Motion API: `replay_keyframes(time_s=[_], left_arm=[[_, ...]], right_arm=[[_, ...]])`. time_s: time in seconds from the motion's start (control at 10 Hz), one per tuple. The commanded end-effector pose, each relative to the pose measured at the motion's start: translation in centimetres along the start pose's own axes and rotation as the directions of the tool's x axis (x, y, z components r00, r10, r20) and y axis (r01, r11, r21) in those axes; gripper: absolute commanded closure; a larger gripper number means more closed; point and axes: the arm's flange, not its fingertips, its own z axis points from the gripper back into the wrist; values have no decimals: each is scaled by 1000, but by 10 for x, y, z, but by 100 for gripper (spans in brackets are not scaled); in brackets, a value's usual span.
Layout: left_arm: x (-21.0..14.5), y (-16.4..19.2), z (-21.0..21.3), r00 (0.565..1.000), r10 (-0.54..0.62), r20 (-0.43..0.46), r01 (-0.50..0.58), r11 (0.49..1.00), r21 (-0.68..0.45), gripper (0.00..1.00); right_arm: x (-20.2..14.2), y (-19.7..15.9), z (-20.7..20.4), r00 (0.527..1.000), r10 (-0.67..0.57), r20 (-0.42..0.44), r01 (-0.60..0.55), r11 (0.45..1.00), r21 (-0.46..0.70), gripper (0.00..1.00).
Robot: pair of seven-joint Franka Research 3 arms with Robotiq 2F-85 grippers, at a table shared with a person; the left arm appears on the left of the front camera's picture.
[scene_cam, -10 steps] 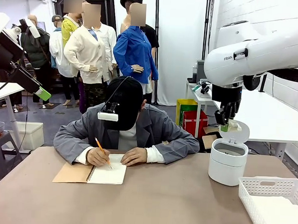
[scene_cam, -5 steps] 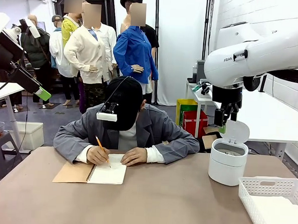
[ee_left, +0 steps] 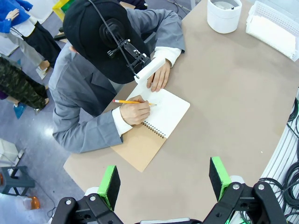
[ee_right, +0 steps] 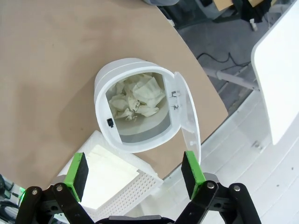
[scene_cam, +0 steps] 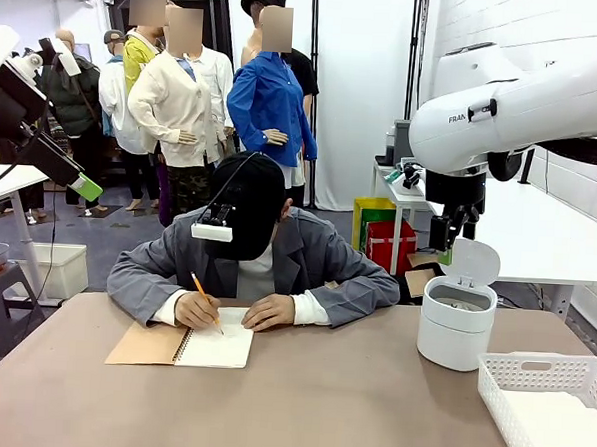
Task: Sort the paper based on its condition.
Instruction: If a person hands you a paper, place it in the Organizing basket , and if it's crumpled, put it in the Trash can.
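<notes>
Crumpled paper now lying in the white bin, no longer pinched. Right gripper hanging above it, fingers spread wide, empty. Flat sheets resting in basket.

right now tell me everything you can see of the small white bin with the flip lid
The bin is a small round white tub, apparently smooth plastic, standing upright on the brown table toward its far right side, beside the white mesh basket. Its round hinged lid is flipped open, standing up at the rim, with faint marks on its inner face. Inside lies crumpled paper. The open right tool hangs above it, touching nothing.
</notes>
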Motion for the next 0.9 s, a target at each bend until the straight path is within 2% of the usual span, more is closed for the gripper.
replay_keyframes(time_s=[0.0, 0.1, 0.8], left_arm=[[-1, 0, 0, 1000, 3, 3, -3, 1000, -2, 0], [-1, 0, 0, 1000, 3, 3, -3, 1000, -2, 0], [-1, 0, 0, 1000, 3, 3, -3, 1000, -2, 0]], right_arm=[[-9, 7, 0, 999, -17, 36, 15, 999, 45, 0], [0, 0, 0, 1000, 0, 0, 0, 1000, 0, 0], [0, 0, 0, 1000, 0, 0, 0, 1000, 0, 0]])
